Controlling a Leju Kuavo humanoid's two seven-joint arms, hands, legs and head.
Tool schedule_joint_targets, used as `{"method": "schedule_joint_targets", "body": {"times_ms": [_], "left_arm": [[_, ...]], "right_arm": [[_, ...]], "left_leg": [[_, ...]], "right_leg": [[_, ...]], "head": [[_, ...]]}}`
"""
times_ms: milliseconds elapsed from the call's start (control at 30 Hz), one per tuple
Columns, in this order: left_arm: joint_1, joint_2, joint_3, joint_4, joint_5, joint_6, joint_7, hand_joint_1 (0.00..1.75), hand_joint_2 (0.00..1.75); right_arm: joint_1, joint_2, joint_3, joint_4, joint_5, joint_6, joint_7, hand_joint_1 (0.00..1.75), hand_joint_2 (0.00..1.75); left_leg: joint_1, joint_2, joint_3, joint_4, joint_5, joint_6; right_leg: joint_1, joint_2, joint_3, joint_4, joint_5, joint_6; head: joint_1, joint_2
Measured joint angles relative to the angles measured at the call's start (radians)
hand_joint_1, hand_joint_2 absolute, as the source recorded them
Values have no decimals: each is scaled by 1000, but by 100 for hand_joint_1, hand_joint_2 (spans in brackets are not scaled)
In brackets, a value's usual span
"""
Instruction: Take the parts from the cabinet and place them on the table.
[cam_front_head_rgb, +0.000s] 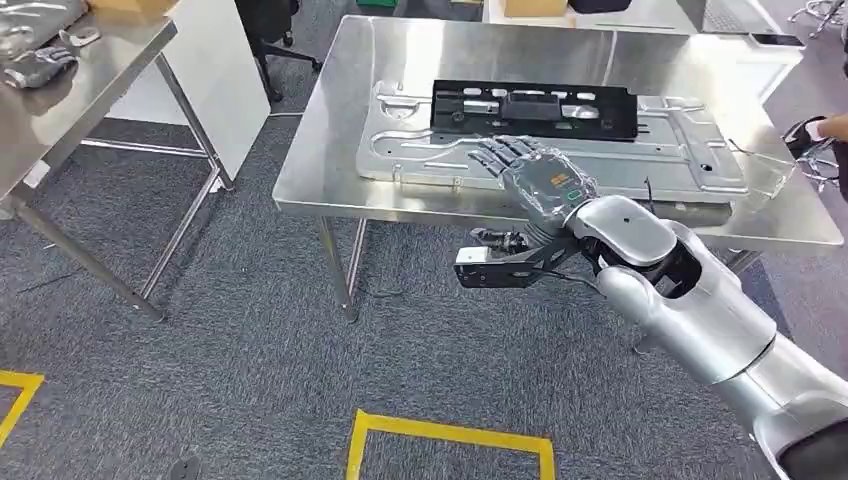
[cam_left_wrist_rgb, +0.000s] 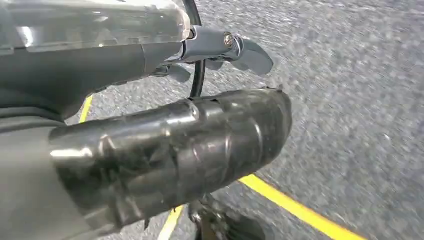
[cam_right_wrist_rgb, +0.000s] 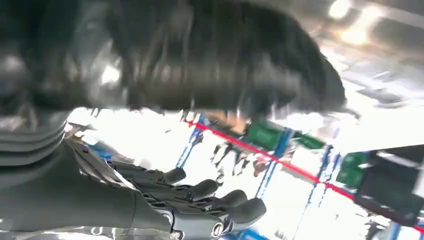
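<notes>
A large silver stamped metal panel (cam_front_head_rgb: 420, 150) lies flat on the steel table (cam_front_head_rgb: 322, 160). A long black plastic part (cam_front_head_rgb: 535, 108) lies across the panel's far half. My right hand (cam_front_head_rgb: 535, 175) hovers over the panel's near edge, palm down, fingers stretched out and apart, holding nothing. In the right wrist view the same hand (cam_right_wrist_rgb: 200, 200) has its fingers extended with nothing between them. My left hand (cam_left_wrist_rgb: 165, 150) hangs above the carpet; its thick thumb and dark fingers (cam_left_wrist_rgb: 250, 55) hold nothing.
A second steel table (cam_front_head_rgb: 90, 80) with bagged items stands at the left, a white panel (cam_front_head_rgb: 215, 70) beside it. A person's hand (cam_front_head_rgb: 825, 130) shows at the right edge. Yellow tape (cam_front_head_rgb: 450, 435) marks the grey carpet near me.
</notes>
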Motion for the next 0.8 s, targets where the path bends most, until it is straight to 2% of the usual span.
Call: {"method": "schedule_joint_targets", "body": {"times_ms": [33,67,100,133,200,233,267,300,333,367,400,433,467,500,533,567,600,633,667,700,733,767,800], "left_arm": [[-1,1,0,0,0,0,0,0,0],[-4,0,0,0,0,0,0,0,0],[-6,0,0,0,0,0,0,0,0],[-7,1,0,0,0,0,0,0,0],[-5,1,0,0,0,0,0,0,0],[-2,1,0,0,0,-1,0,0,0],[-4,0,0,0,0,-1,0,0,0],[-5,1,1,0,0,-1,0,0,0],[-5,1,1,0,-1,0,0,0,0],[-4,2,1,0,-1,0,0,0,0],[-3,2,2,0,-3,0,0,0,0],[-3,2,2,0,-5,0,0,0,0],[-3,2,2,0,-6,0,0,0,0],[-3,2,2,0,-6,0,0,0,0],[-3,2,2,0,-6,0,0,0,0],[-4,2,2,0,-6,0,0,0,0],[-5,-5,3,0,-7,-1,0,0,0],[-5,-4,3,0,-7,0,-2,0,0],[-6,-3,3,0,-8,0,-1,0,0],[-6,-3,3,0,-8,0,-1,0,0],[-3,-3,3,0,-8,0,-1,0,0],[-4,-1,4,0,-8,2,-1,0,0],[-4,0,4,0,-8,3,-2,0,0]], "right_arm": [[0,0,0,0,0,0,0,0,175],[-2,0,0,-1,0,-1,0,0,175],[-2,-1,-4,-2,0,-3,0,0,175],[-1,-1,-4,-3,0,-4,0,0,175],[1,-2,-3,-1,0,-5,0,0,175],[5,-2,-2,-1,0,-6,0,0,175],[7,-5,0,0,0,-6,-2,0,175],[9,-5,1,1,0,-6,-1,0,175],[8,-10,0,2,0,-6,0,0,175],[9,-10,0,3,0,-7,0,0,175],[11,-10,1,3,0,-7,0,0,175],[14,-10,1,3,-2,-7,0,0,175],[17,-10,1,4,-2,-7,0,0,175],[17,-10,1,4,-2,-7,0,0,175],[17,-10,1,3,-2,-8,0,0,175],[14,-10,0,3,-2,-8,0,0,175],[12,-11,-2,2,-2,-9,0,0,175],[10,-11,-6,2,-2,-10,0,0,175],[10,-11,-5,2,-2,-10,0,0,175],[9,-13,-5,3,-2,-10,0,0,175],[10,-13,-5,3,-2,-10,0,0,175],[10,-13,-4,3,-2,-10,0,0,175],[10,-11,-3,3,-3,-10,0,0,175]], "left_leg": [[6,0,60,-69,10,-7],[14,0,127,-153,-30,-12],[3,-3,182,-241,-76,-11],[3,-4,179,-243,-89,13],[-3,-3,166,-244,-77,31],[1,1,156,-253,-62,46],[2,8,152,-252,-49,56],[1,6,139,-253,-36,63],[-1,7,122,-253,-22,68],[-3,7,105,-252,-10,70],[-5,7,88,-251,3,69],[-7,7,71,-250,14,69],[-10,7,53,-248,27,68],[-12,7,39,-247,37,68],[-16,7,27,-248,48,67],[-15,7,23,-247,56,67],[-17,7,17,-247,64,60],[-13,7,17,-251,74,54],[-8,8,18,-259,86,47],[-5,7,18,-269,100,40],[-11,6,18,-282,114,33],[-9,5,10,-274,96,31],[-12,3,-5,-250,44,28]], "right_leg": [[-5,0,-21,14,7,9],[-6,0,-36,31,12,16],[-4,-1,-52,48,15,22],[0,-1,-54,50,22,29],[-4,-2,-53,39,44,41],[-8,-1,-55,40,52,47],[-12,3,-67,58,11,52],[-11,5,-77,95,-53,55],[-11,6,-90,159,-123,58],[-11,7,-101,227,-174,60],[-11,7,-108,289,-200,61],[-11,7,-104,327,-192,59],[-9,8,-80,327,-154,54],[-7,10,-43,293,-119,47],[0,12,15,225,-95,34],[6,14,78,148,-98,20],[15,13,138,58,-142,2],[16,12,164,5,-156,7],[22,14,156,8,-147,7],[25,13,154,5,-137,0],[24,12,145,-15,-116,-6],[8,3,149,-33,-95,-2],[9,6,137,-43,-79,-9]], "head": [[0,0],[-1,0],[0,0],[2,0],[3,0],[4,0],[3,0],[6,0],[5,0],[5,0],[5,0],[5,0],[5,0],[5,0],[5,0],[5,0],[4,0],[4,0],[5,0],[5,0],[6,0],[5,0],[4,0]]}}
